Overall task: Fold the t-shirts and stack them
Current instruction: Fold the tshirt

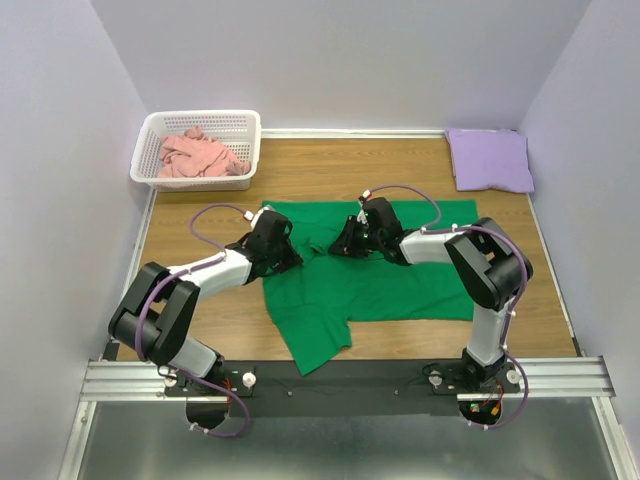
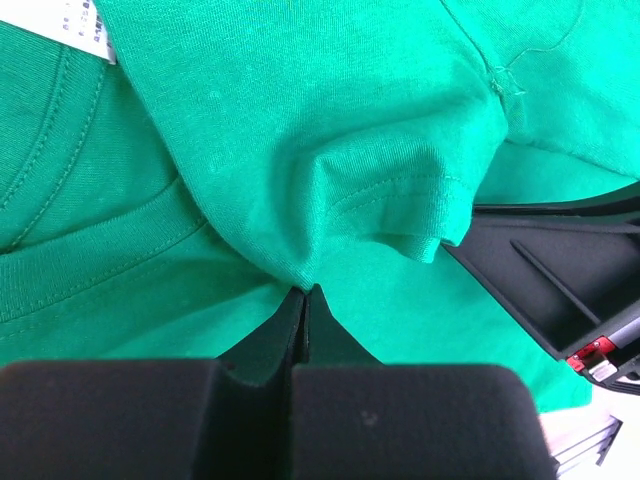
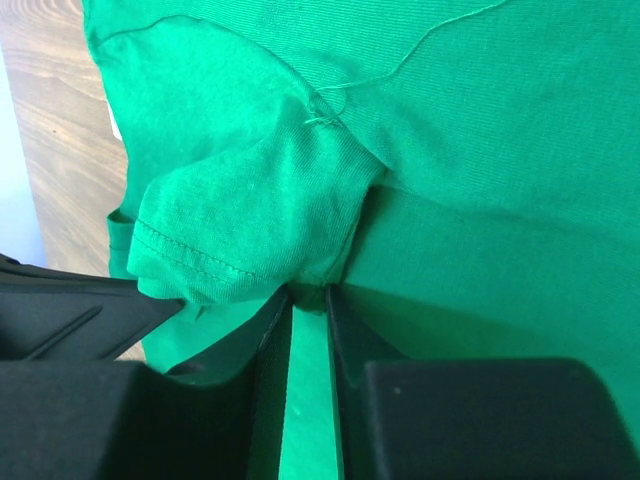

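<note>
Now we see the green shirt (image 1: 400, 270) spread mid-tabletop (image 1: 200, 320). Our left gripper (image 2: 305, 292) is clamped tight on a pinch of it near the collar, while our right gripper (image 3: 308, 292), fingers narrow, nips the bunched sleeve. The purple shirt (image 1: 489, 160) sits folded at the far right corner, and the pink shirt (image 1: 198, 155) lies crumpled in the basket (image 1: 200, 118) at the far left corner.

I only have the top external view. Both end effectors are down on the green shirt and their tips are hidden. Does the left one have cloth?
Observer: Yes. The left end effector is shut, pinching a fold of the green t-shirt.
Operator: And the right?
Observer: The right end effector shows a narrow gap, with the sleeve bunched at its tips. I cannot tell if it grips.
Operator: Where's the collar?
Observer: The white neck label shows in the upper left corner of the left wrist view.
</note>
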